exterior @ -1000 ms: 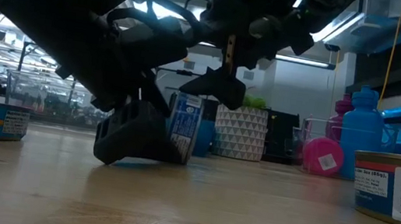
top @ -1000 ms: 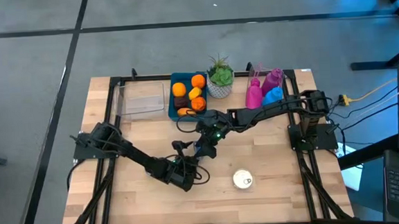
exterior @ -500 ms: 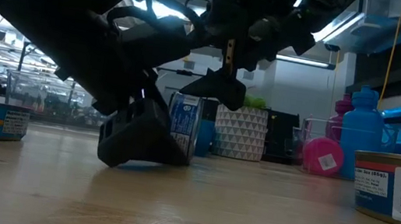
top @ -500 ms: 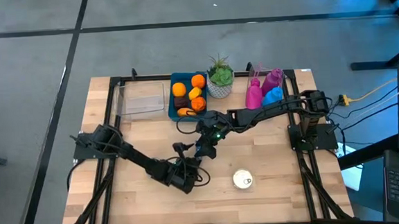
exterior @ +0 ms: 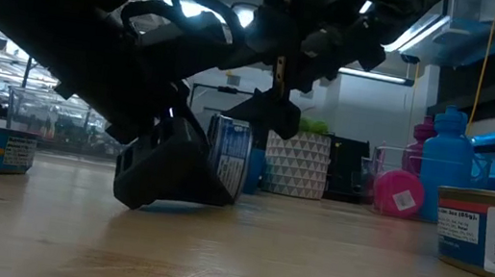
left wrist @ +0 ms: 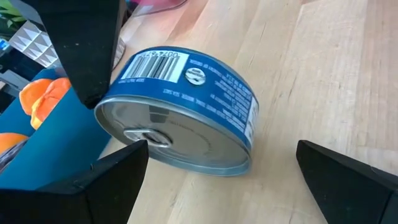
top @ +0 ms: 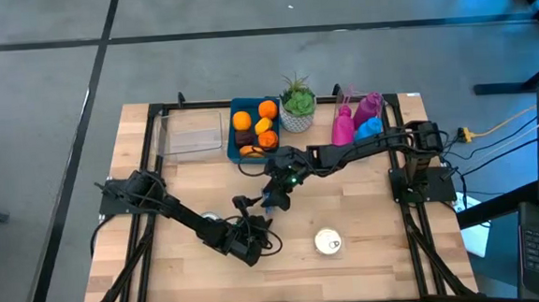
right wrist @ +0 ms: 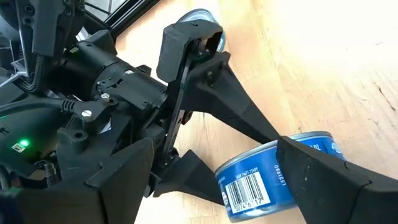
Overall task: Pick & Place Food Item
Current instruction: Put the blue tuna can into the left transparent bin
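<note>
I count three round metal tins; blue-labelled tin tilted between right gripper fingers, unclenched; left gripper spread, at its 6 o'clock.

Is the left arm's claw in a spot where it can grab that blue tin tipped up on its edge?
Probably yes. The left gripper is open, with the tilted blue can lying just ahead between its fingers. One snag: the right gripper is open around the same can, so the two may crowd each other.

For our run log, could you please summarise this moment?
left tool open, facing can | right tool open, around tilted can | can on table
</note>
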### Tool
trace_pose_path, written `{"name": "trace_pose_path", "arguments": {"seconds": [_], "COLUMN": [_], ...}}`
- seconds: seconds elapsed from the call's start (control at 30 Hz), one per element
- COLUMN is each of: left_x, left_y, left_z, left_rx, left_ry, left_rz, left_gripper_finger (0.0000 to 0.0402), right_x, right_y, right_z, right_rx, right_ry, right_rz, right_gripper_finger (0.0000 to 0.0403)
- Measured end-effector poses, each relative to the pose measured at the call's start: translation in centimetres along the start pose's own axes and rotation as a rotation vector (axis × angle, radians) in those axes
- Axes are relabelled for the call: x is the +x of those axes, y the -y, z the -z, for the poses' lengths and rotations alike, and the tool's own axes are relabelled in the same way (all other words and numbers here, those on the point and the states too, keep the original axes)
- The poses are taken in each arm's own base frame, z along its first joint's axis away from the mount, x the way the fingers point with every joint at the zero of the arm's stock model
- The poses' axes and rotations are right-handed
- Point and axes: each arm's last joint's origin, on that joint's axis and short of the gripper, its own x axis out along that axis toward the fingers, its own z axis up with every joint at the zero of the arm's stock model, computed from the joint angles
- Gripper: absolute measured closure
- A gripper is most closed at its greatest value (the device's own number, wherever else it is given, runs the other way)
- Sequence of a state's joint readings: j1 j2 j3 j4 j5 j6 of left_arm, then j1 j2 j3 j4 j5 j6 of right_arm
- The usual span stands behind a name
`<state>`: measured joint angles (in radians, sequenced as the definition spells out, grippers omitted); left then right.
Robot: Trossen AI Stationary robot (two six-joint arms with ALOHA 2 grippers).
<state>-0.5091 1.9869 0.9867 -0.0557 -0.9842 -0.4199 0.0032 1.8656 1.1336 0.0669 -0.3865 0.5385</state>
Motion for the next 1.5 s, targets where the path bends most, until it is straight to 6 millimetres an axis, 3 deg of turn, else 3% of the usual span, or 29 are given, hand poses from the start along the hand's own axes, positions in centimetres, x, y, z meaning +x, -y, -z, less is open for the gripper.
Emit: {"name": "trace_pose_path", "arguments": {"seconds": [0.77, 0.97, 1.27, 1.37, 1.5], "left_x": [0.0, -1.7, -4.9, -5.9, -7.2], "left_y": [-0.1, -0.8, -3.2, -4.5, -6.6], "left_z": [0.4, -0.1, -1.5, -2.3, -3.5], "left_rx": [0.008, -0.021, -0.003, 0.098, 0.364], "left_ry": [-0.023, -0.023, -0.069, -0.065, -0.042], "left_rz": [-0.010, 0.000, 0.073, 0.100, 0.126], "left_gripper_finger": [0.0002, 0.0002, 0.0002, 0.0002, 0.0002], "right_x": [-0.8, -1.4, -2.9, -3.4, -3.5], "right_y": [-1.0, -0.9, -2.5, -3.2, -4.7], "right_z": [-1.5, -1.8, -3.5, -3.3, -2.1], "right_rx": [-0.068, -0.067, -0.113, -0.120, -0.123], "right_ry": [0.022, -0.025, -0.046, -0.093, -0.140], "right_rz": [0.042, 0.250, 0.461, 0.551, 0.619], "right_gripper_finger": [0.0062, 0.0062, 0.0062, 0.0062, 0.0062]}}
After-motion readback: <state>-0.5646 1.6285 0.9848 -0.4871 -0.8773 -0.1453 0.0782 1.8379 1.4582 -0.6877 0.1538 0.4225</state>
